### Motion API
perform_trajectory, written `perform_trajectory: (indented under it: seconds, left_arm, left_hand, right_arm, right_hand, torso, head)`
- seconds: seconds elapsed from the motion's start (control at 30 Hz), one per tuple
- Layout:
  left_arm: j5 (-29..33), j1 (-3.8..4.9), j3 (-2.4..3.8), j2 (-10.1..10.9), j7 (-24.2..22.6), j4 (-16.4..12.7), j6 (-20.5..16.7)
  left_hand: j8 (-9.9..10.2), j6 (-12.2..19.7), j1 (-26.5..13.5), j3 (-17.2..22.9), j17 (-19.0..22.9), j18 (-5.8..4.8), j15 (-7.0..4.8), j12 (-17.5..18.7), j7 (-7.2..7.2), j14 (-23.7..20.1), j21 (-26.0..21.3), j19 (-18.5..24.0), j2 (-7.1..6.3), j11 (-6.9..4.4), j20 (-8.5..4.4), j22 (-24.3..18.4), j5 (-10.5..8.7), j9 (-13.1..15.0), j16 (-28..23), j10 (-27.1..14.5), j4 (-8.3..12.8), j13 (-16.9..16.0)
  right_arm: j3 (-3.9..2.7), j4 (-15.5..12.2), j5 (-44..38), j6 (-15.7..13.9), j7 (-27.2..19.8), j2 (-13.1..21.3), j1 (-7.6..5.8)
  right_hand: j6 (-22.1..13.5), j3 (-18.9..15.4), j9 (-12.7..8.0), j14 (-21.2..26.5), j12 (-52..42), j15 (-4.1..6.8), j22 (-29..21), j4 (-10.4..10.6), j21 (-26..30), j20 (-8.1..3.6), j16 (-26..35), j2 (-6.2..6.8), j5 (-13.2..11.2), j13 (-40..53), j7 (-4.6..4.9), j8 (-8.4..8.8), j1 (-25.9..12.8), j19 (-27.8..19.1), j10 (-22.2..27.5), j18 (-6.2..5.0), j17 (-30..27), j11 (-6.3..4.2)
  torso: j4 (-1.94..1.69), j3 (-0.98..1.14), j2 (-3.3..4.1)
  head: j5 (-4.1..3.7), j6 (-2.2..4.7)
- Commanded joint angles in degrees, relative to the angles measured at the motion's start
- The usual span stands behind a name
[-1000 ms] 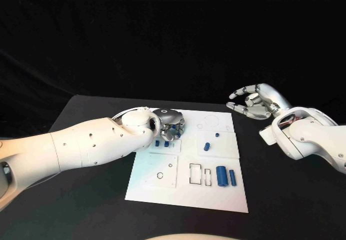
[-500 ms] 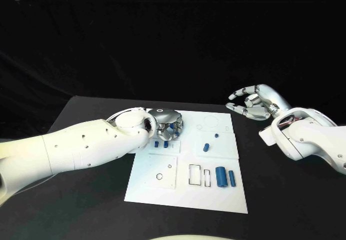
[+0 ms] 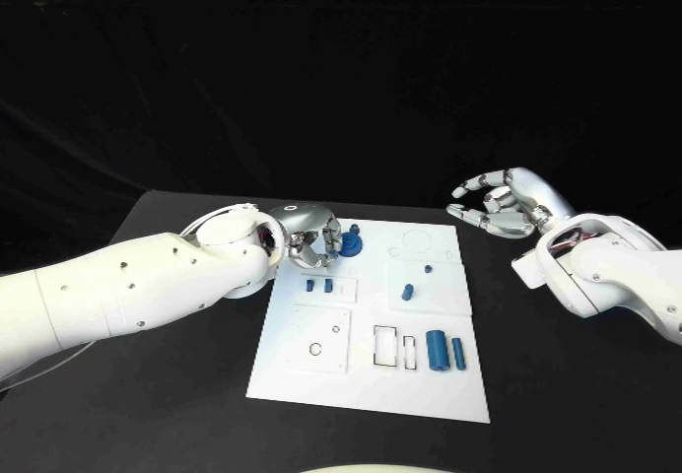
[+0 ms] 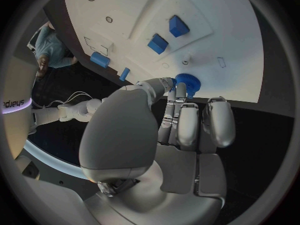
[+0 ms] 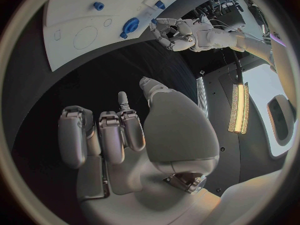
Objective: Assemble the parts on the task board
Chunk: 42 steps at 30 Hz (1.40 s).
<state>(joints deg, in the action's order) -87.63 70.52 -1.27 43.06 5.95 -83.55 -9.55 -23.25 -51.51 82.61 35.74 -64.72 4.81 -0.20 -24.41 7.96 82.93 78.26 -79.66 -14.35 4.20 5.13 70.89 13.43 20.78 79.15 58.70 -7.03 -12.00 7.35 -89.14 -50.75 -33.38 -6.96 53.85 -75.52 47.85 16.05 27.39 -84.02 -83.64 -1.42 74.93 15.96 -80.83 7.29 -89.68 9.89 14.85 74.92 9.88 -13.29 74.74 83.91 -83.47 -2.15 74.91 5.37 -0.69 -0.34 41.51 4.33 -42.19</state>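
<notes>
The fingertips (image 4: 177, 91) of the left hand (image 3: 310, 236) are pinching a small blue piece (image 3: 350, 242), thumb on one side, fingers on the other, and the left wrist view is showing a toothed gear sitting right by their ends. In the head view the gear is resting on the far-left part of the task board (image 3: 373, 384). Nearer on the board, two small blue blocks (image 3: 320, 285) are standing side by side, a short blue peg (image 3: 408, 291) is lying mid-board, and two blue cylinders (image 3: 444, 350) are resting near the right edge.

Out to the right, the right hand (image 3: 506, 204) is hovering off the board with its fingers curled loosely apart, holding nothing.

That gear looks light, rigid and hard plastic, probably a touch slick against metal fingers. The teeth should give some bite, so a grip across the rim seems sensible, keeping the disc level and the centre free for whatever post it is meant for. A tilted grip could make it jam or pop loose.
</notes>
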Motion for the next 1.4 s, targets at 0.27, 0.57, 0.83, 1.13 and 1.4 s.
perform_trajectory:
  seconds: [0.27, 0.57, 0.83, 1.13, 1.4]
  left_arm:
    - [2.8, 0.02, 0.07, 1.5, 1.2, 0.5, 2.7]
    - [3.9, -0.17, -0.23, 0.9, 1.1, 1.6, 3.7]
    - [4.1, -0.33, -0.38, 0.3, 1.1, 2.5, 3.8]
    - [4.2, -0.36, -0.44, 0.0, 1.1, 2.6, 4.3]
    - [4.3, -0.37, -0.61, -0.4, 0.8, 2.6, 5.2]
  left_hand:
    - [0.4, -0.6, -0.8, 0.1, 0.1, -0.41, 0.15, 0.4, 0.00, 0.0, 0.2, -0.3, -0.29, 0.05, -0.05, 0.0, -0.38, -0.1, 0.2, 0.6, -0.4, 0.2]
    - [0.4, -0.7, -0.9, 0.1, 0.1, -0.35, 0.13, 0.4, -0.04, 0.0, 0.1, -0.2, -0.30, 0.02, -0.05, -0.3, -0.39, -0.1, 0.2, 0.8, -0.4, 0.2]
    - [0.4, -0.7, -0.9, 0.1, 0.2, -0.35, 0.13, 0.4, -0.04, 0.0, 0.1, -0.2, -0.29, 0.01, -0.05, -0.3, -0.38, -0.1, 0.2, 0.8, -0.4, 0.2]
    - [0.4, -0.7, -0.9, 0.1, 0.2, -0.32, 0.13, 0.5, -0.05, 0.0, 0.0, -0.2, -0.28, 0.01, -0.06, -0.4, -0.38, -0.1, 0.2, 0.8, -0.4, 0.2]
    - [0.4, -0.7, -0.9, 0.1, 0.2, -0.30, 0.12, 0.5, -0.06, 0.0, 0.0, -0.1, -0.25, 0.00, -0.07, -0.5, -0.39, -0.1, 0.2, 0.8, -0.3, 0.2]
  right_arm:
    - [-0.01, 0.0, -0.5, 0.2, -0.4, 0.0, 0.03]
    - [-0.01, 0.1, -0.5, 0.2, -0.5, -0.1, 0.05]
    - [-0.01, 0.0, -0.5, 0.2, -0.4, 0.0, 0.06]
    - [-0.01, 0.0, -0.5, 0.2, -0.4, 0.0, 0.06]
    - [-0.01, 0.0, -0.5, 0.2, -0.4, -0.1, 0.06]
  right_hand:
    - [-0.1, 0.1, 0.0, -5.8, -0.3, 0.47, 7.6, 0.3, 0.0, -0.34, -0.1, -0.31, 0.2, 7.7, -0.08, -0.25, -0.5, 0.2, 0.0, -0.34, 14.3, -0.31]
    - [0.0, 0.1, 0.0, -5.8, -0.3, 0.50, 7.6, 0.3, 0.1, -0.36, -0.1, -0.37, 0.3, 7.7, -0.12, -0.41, -0.5, 0.2, 0.0, -0.35, 14.3, -0.34]
    - [0.0, 0.1, 0.0, -5.8, -0.3, 0.50, 7.6, 0.3, 0.1, -0.36, -0.1, -0.37, 0.3, 7.7, -0.12, -0.41, -0.5, 0.2, 0.0, -0.35, 14.3, -0.34]
    - [0.0, 0.1, 0.0, -5.8, -0.3, 0.50, 7.6, 0.3, 0.1, -0.36, -0.1, -0.37, 0.3, 7.7, -0.12, -0.41, -0.5, 0.2, 0.0, -0.35, 14.3, -0.34]
    - [0.0, 0.1, 0.0, -5.8, -0.3, 0.50, 7.6, 0.3, 0.1, -0.36, -0.1, -0.37, 0.3, 7.7, -0.12, -0.41, -0.5, 0.2, 0.0, -0.35, 14.3, -0.34]
  torso:
    - [0.04, -0.08, 0.04]
    - [0.20, -0.09, 0.15]
    - [0.16, -0.02, 0.16]
    - [0.16, -0.03, 0.12]
    - [0.16, -0.02, 0.12]
  head:
    - [0.34, -0.06]
    - [0.47, -0.16]
    - [0.41, -0.30]
    - [0.47, -0.41]
    - [0.55, -0.48]
